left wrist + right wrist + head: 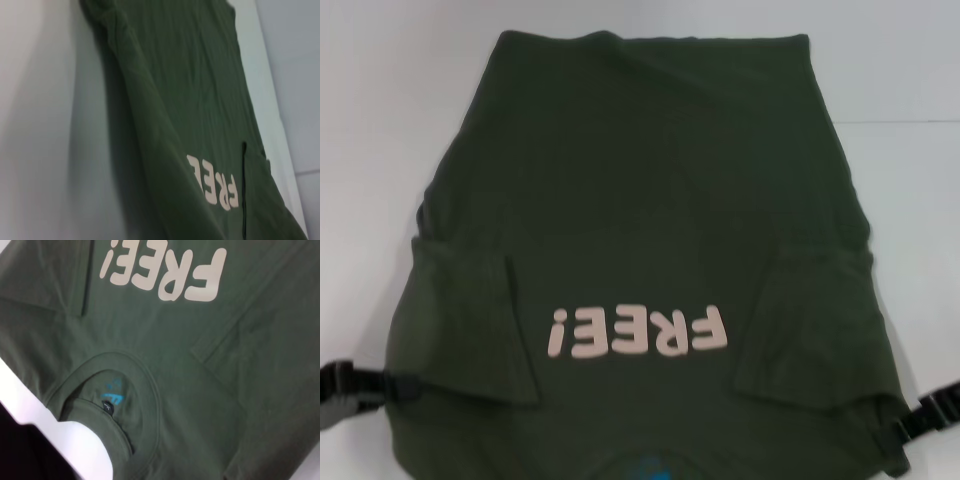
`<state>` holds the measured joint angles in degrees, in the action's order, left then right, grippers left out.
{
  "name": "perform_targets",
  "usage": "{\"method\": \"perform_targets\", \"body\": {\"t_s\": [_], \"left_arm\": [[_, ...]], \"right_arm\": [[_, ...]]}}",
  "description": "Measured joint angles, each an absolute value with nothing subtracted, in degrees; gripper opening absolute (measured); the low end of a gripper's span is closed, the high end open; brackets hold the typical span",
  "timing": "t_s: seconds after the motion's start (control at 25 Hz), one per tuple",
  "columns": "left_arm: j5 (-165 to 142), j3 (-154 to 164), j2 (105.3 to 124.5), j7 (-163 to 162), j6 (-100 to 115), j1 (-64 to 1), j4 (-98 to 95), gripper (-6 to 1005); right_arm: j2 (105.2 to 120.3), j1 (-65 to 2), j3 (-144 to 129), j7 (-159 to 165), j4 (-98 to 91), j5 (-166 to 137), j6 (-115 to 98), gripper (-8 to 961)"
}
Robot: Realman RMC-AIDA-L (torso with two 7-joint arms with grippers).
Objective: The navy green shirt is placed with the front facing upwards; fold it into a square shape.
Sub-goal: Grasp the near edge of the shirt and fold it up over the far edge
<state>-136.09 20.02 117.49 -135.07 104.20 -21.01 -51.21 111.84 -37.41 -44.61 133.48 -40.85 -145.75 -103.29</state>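
Observation:
The navy green shirt (pixel 640 200) lies flat on the white table, front up, its collar toward me and its hem at the far side. Both short sleeves are folded inward onto the chest, either side of the pale pink "FREE!" print (pixel 638 331). The round neck with its blue label (pixel 113 395) shows in the right wrist view. My left gripper (pixel 355 384) sits at the shirt's near left shoulder edge, and my right gripper (pixel 928 414) at the near right shoulder edge. Only black parts of each show. The left wrist view looks along the shirt (pixel 200 100) and its print.
The white table (pixel 380 120) extends bare to the left, right and far side of the shirt. A seam in the surface (pixel 910 122) runs at the far right. A dark shape (pixel 20 452) fills one corner of the right wrist view.

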Motion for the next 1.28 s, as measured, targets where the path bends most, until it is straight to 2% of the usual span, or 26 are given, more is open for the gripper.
{"method": "perform_targets", "body": {"t_s": [0.2, 0.4, 0.52, 0.56, 0.88, 1.28], "left_arm": [[-138.6, 20.2, 117.33, -135.1, 107.2, -20.9, -51.7, 30], [-139.1, 20.7, 116.62, -135.4, 102.6, -25.8, -47.3, 32], [-139.0, 20.7, 116.46, -136.1, 99.2, -28.4, -45.4, 32], [-139.0, 21.0, 116.22, -137.6, 94.5, -31.2, -43.6, 32], [-138.9, 23.5, 115.18, -141.9, 79.0, -39.0, -40.2, 31], [-138.7, 31.2, 116.25, -142.2, 58.7, -45.3, -35.0, 32]], "right_arm": [[111.14, -35.5, -43.3, 131.2, -40.8, -145.4, -104.3, 32], [110.84, -37.1, -38.3, 130.0, -39.4, -143.5, -99.3, 33], [111.51, -37.9, -37.1, 130.0, -39.3, -140.2, -95.6, 34], [111.68, -38.0, -37.0, 130.0, -39.4, -139.0, -94.6, 34], [111.83, -38.7, -36.6, 131.6, -40.1, -132.0, -80.5, 36], [114.2, -40.9, -37.9, 132.7, -38.8, -131.6, -59.5, 39]]}}
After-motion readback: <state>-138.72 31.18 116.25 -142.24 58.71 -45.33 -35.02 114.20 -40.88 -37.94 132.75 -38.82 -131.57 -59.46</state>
